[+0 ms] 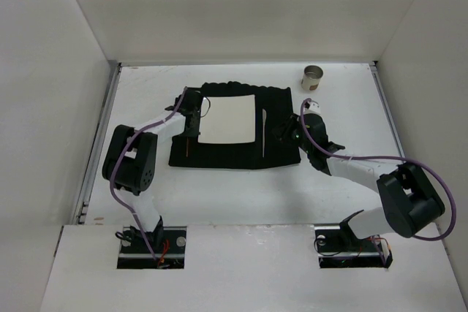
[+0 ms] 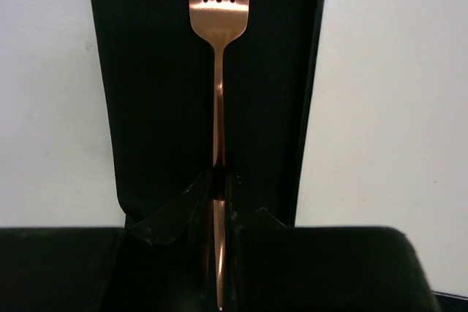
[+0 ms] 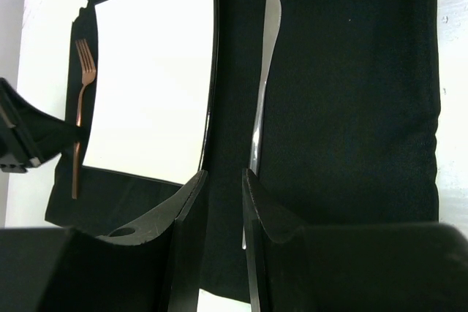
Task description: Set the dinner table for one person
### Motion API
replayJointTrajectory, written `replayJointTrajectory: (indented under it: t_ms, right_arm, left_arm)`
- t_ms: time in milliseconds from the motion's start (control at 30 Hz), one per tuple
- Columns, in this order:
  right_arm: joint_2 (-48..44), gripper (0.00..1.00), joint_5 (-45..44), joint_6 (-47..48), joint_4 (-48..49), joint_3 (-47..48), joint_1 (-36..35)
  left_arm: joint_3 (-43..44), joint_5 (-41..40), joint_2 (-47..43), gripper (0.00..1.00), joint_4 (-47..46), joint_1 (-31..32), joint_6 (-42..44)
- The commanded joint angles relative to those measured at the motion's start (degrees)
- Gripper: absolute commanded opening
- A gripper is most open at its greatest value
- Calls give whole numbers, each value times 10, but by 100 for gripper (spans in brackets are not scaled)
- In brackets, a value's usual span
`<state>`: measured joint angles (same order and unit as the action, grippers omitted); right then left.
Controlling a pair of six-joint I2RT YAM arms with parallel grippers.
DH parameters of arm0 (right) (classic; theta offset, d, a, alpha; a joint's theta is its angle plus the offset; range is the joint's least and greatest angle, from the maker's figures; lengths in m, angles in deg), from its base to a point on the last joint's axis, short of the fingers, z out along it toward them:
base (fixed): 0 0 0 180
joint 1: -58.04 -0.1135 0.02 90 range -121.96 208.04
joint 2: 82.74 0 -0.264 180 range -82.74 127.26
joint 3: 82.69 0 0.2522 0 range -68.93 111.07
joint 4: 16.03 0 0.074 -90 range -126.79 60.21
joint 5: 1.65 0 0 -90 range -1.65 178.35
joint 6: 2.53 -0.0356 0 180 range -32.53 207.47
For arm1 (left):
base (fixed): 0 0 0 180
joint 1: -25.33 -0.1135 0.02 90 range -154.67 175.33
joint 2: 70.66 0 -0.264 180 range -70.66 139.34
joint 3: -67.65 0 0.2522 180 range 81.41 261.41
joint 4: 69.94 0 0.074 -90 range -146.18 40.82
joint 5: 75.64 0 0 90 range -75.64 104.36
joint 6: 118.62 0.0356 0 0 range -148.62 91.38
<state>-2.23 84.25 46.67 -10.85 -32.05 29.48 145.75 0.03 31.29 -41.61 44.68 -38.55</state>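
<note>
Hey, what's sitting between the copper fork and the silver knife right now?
The square white plate, on the black mat, lies between fork and knife; the right wrist view shows it.

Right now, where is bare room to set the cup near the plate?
Free: the strip of mat between the knife and the mat's right edge; the table near the cup, beyond the mat's far right corner. Crowded: left of the plate, where the left gripper clamps the fork, and the knife's handle end, where the right gripper hovers.

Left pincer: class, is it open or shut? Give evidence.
Shut. The left pincer clamps the copper fork by its handle, no gap either side.
</note>
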Motion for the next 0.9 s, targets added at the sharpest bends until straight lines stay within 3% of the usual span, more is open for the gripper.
replayJointTrajectory:
  t_ms: [0, 267, 400, 600, 800, 867]
  right_arm:
    - [1, 31, -2, -2, 39, -1, -1]
    - [6, 31, -1, -1, 39, 1, -1]
    - [5, 37, -3, -1, 39, 0, -1]
    - [1, 42, -6, 2, 39, -1, -1]
    - [-12, 42, -14, 14, 39, -3, -3]
    - [-20, 34, -27, 22, 35, -2, -7]
  left_arm:
    - [18, -16, 1, 5, 32, 1, 22]
    - [15, -34, 12, 13, 20, 2, 16]
    - [4, -61, 3, 32, 20, 6, 15]
    - [-19, -64, -67, 48, 20, 27, -19]
    - [-78, -88, -203, 47, -39, 56, -65]
    - [-121, -92, -257, 42, -91, 63, -92]
